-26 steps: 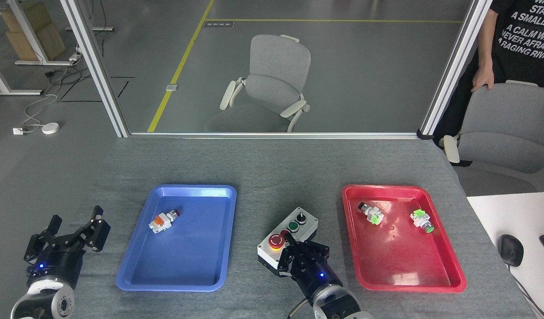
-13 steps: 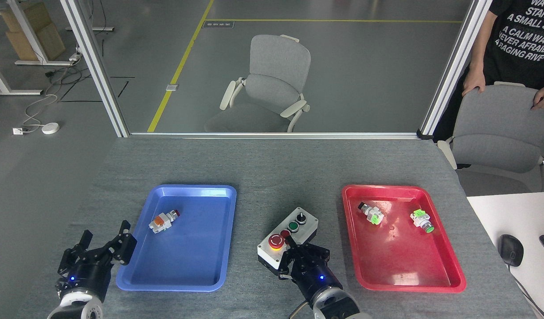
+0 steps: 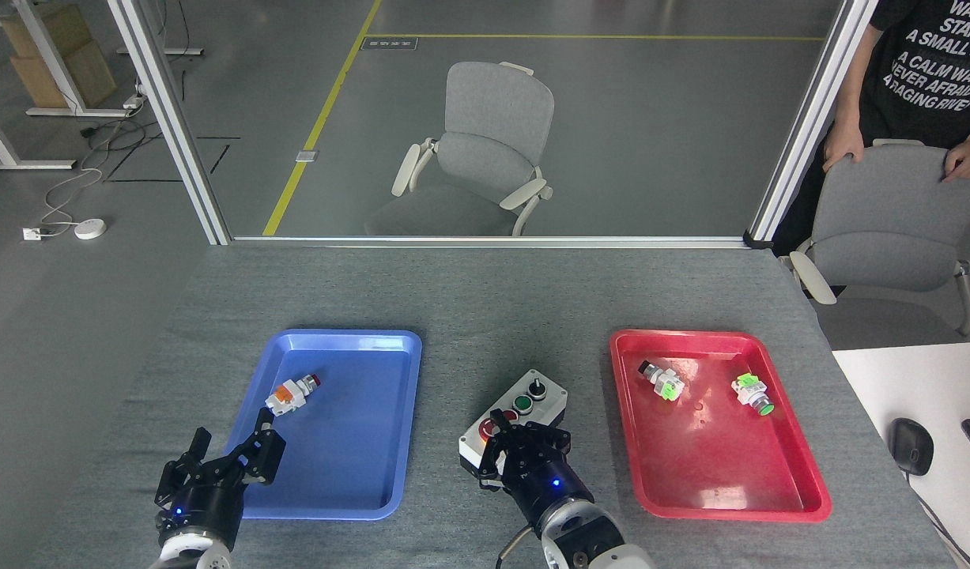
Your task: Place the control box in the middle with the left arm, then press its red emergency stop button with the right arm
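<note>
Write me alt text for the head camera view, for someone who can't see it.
The right gripper hovers over the red emergency stop button of the control box, which sits on grey tabletop between a blue tray and a red tray. The left gripper, open, overlaps the blue tray's near corner.

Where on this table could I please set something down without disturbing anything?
The broad grey strip of table behind both trays is bare, as is the far part of the gap between the blue tray and red tray. The near part is crowded: the control box sits there with the right pincer over it. The left pincer overhangs the blue tray's near-left corner.
</note>
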